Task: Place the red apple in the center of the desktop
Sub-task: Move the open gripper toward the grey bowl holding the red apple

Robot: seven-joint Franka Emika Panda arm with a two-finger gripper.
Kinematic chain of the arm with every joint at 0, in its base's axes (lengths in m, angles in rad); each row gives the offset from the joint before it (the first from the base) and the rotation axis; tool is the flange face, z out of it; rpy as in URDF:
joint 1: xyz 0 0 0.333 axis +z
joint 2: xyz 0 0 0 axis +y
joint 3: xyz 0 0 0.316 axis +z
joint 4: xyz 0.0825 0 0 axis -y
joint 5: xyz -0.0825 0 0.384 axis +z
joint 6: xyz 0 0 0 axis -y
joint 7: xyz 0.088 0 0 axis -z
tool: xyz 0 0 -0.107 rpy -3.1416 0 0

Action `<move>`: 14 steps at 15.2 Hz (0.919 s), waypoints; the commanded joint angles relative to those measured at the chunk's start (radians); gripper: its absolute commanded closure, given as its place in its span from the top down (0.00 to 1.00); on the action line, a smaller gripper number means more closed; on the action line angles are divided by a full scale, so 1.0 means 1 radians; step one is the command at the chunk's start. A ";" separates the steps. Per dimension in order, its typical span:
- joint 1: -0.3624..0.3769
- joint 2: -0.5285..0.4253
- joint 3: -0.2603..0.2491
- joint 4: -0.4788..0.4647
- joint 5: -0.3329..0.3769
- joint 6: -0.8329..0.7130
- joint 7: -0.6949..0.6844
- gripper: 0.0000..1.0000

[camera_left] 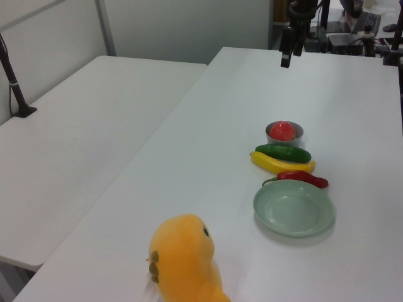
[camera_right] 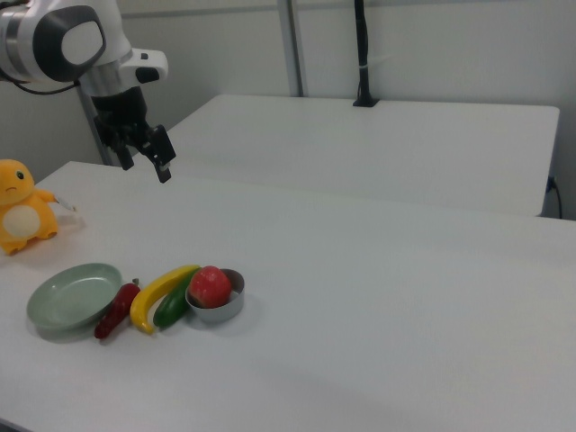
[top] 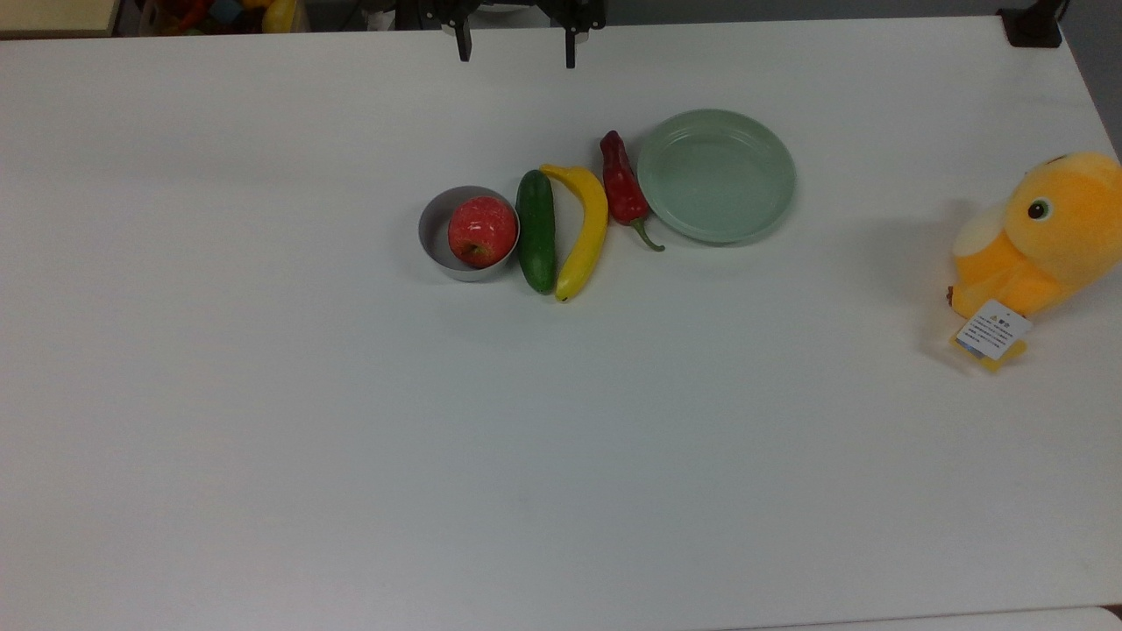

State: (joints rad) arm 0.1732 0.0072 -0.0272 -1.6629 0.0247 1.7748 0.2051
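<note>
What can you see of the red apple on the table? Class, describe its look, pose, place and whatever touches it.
The red apple is round and glossy red with pale speckles, its stem dimple tipped toward the top view's lower edge. It sits inside a small grey metal bowl, filling most of it and rising above the rim. The bowl stands on the white desktop at the end of a row, just beside a cucumber. The gripper hangs open, well away from the apple, not touching it.
</note>
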 commanded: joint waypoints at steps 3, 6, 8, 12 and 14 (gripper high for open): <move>-0.009 -0.015 -0.008 0.006 0.014 -0.005 -0.049 1.00; -0.009 -0.013 -0.011 0.008 0.014 -0.003 -0.052 1.00; -0.009 -0.015 -0.019 0.012 0.014 -0.005 -0.047 1.00; -0.012 -0.013 -0.030 0.015 0.024 -0.003 -0.044 1.00; -0.014 -0.012 -0.028 0.011 0.026 -0.012 -0.044 1.00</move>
State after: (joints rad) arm 0.1605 0.0020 -0.0498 -1.6513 0.0247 1.7750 0.1785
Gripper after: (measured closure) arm 0.000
